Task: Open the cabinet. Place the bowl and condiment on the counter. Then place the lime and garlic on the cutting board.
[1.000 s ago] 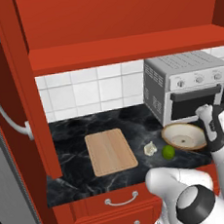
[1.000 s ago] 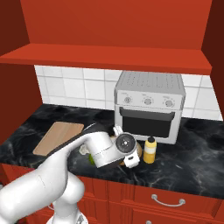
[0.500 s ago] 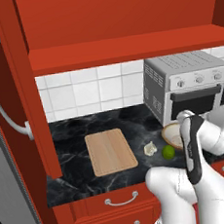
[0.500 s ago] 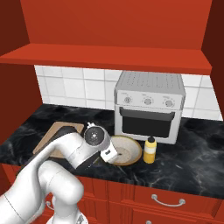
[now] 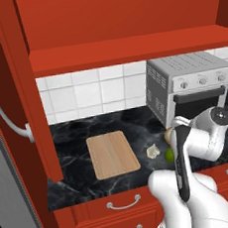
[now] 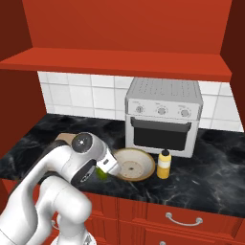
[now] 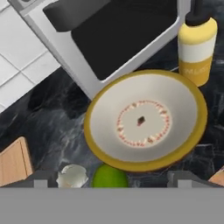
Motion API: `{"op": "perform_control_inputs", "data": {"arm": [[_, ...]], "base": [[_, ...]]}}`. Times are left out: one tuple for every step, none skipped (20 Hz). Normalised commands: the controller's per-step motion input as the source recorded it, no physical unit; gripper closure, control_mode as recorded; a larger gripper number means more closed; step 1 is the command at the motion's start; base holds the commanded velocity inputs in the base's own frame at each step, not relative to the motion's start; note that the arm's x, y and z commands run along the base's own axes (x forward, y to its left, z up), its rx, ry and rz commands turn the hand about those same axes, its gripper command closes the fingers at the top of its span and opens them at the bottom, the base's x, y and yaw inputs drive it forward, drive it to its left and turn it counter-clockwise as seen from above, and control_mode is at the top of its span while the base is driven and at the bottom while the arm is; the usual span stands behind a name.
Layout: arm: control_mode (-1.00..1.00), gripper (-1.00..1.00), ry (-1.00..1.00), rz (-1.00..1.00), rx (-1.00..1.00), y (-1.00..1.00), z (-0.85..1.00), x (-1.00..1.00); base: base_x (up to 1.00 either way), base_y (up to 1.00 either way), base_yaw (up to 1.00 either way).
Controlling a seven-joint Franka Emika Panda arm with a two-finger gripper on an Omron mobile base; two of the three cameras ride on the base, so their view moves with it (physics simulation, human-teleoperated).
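Observation:
The cabinet (image 5: pixel 125 15) has its door (image 5: pixel 14 96) swung open at the left. On the counter (image 6: pixel 210 177) the cream bowl (image 7: pixel 144 120) sits upright before the oven, with the yellow condiment (image 7: pixel 197 50) bottle standing beside it. The lime (image 7: pixel 109 177) and the garlic (image 7: pixel 73 176) lie side by side near the bowl's rim. My gripper (image 7: pixel 111 179) hovers open above the lime, its fingertips wide apart on either side of it and holding nothing. The cutting board (image 5: pixel 113 154) lies bare to the left. In the right base view my gripper (image 6: pixel 107 165) covers most of the lime (image 6: pixel 102 174).
A silver toaster oven (image 6: pixel 162 117) stands at the back of the counter right behind the bowl. White tiles line the wall. Red drawers (image 5: pixel 120 205) with small handles run below the counter's front edge.
My hand has swung left along the counter, away from the condiment and off the bowl, and now sits over the lime. The jaws stay open. Nothing on the counter moved.

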Motion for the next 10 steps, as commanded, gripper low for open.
{"op": "perform_control_inputs", "data": {"arm": [[-1.00, -1.00, 0.00, 0.00, -0.05, 0.05, 0.00, 0.00], [-1.00, -1.00, 0.00, 0.00, -0.09, 0.08, -0.09, 0.00], [-1.00, -1.00, 0.02, 0.00, -0.08, 0.06, -0.11, -0.02], [-1.00, -1.00, 0.08, 0.00, -0.07, 0.17, -0.12, -0.03], [-1.00, -1.00, 0.13, 0.01, -0.07, 0.22, -0.11, 0.00], [-1.00, -1.00, 0.17, 0.02, -0.07, 0.26, -0.09, 0.00], [-1.00, -1.00, 0.21, 0.04, -0.08, 0.32, -0.07, 0.00], [-1.00, -1.00, 0.22, 0.05, -0.09, 0.31, -0.07, 0.00], [-1.00, -1.00, 0.20, 0.05, -0.08, 0.25, -0.09, 0.00], [-1.00, -1.00, 0.19, 0.06, -0.08, 0.22, -0.08, -0.04]], "base": [[0.00, 0.00, 0.00], [0.00, 0.00, 0.00], [0.00, 0.00, 0.00], [0.00, 0.00, 0.00], [0.00, 0.00, 0.00], [0.00, 0.00, 0.00], [0.00, 0.00, 0.00], [0.00, 0.00, 0.00], [0.00, 0.00, 0.00], [0.00, 0.00, 0.00]]}}
